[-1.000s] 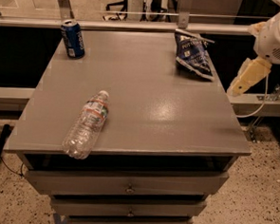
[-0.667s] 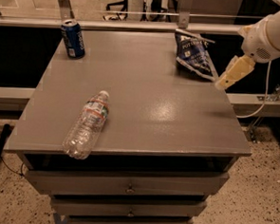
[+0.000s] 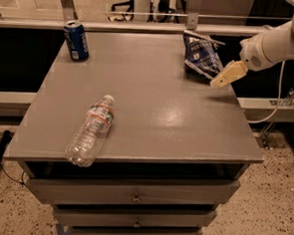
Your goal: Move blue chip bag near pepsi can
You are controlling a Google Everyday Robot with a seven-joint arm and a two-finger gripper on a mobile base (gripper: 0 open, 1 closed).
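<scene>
White arm (image 3: 279, 43) enters at upper right, claw (image 3: 225, 78) angled down-left

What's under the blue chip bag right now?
Only the grey tabletop; the blue chip bag lies on it. Whatever it covers is hidden. The gripper hovers just beside it, not beneath.

The table (image 3: 153, 90) is viewed by one camera from above its front side, tilted downward, from moderately near; the gripper (image 3: 221, 80) is seen at the far right of the top.
</scene>
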